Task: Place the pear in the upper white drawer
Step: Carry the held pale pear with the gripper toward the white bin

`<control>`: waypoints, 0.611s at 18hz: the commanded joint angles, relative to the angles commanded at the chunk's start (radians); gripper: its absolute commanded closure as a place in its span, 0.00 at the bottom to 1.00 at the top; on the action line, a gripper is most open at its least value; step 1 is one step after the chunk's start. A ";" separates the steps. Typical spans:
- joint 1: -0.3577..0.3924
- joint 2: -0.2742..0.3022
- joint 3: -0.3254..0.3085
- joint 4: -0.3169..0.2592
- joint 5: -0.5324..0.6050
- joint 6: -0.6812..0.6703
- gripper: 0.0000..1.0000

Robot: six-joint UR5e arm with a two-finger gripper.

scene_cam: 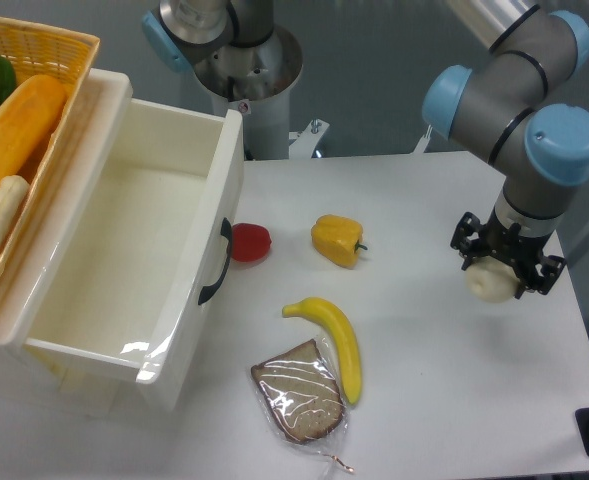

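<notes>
Camera view: I see my gripper [494, 274] at the right side of the table [424, 400], its black fingers clamped around the pear [488, 283], well above the tabletop. The upper white drawer [124, 250] stands pulled open at the left, well apart from the pear. Between them lie a yellow bell pepper [337, 240], a banana [334, 340], a bagged bread slice [299, 392] and a red fruit [250, 242] by the drawer's handle [214, 262].

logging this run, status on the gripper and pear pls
Gripper closed around pear, far right of table. Upper white drawer open, nothing visible inside. Yellow pepper, banana, red item lie between.
</notes>
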 joint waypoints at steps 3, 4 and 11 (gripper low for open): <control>-0.014 0.002 0.015 -0.003 0.021 -0.055 0.60; -0.026 0.002 0.017 -0.009 0.029 -0.057 0.60; -0.092 0.047 0.012 -0.023 0.063 -0.126 0.59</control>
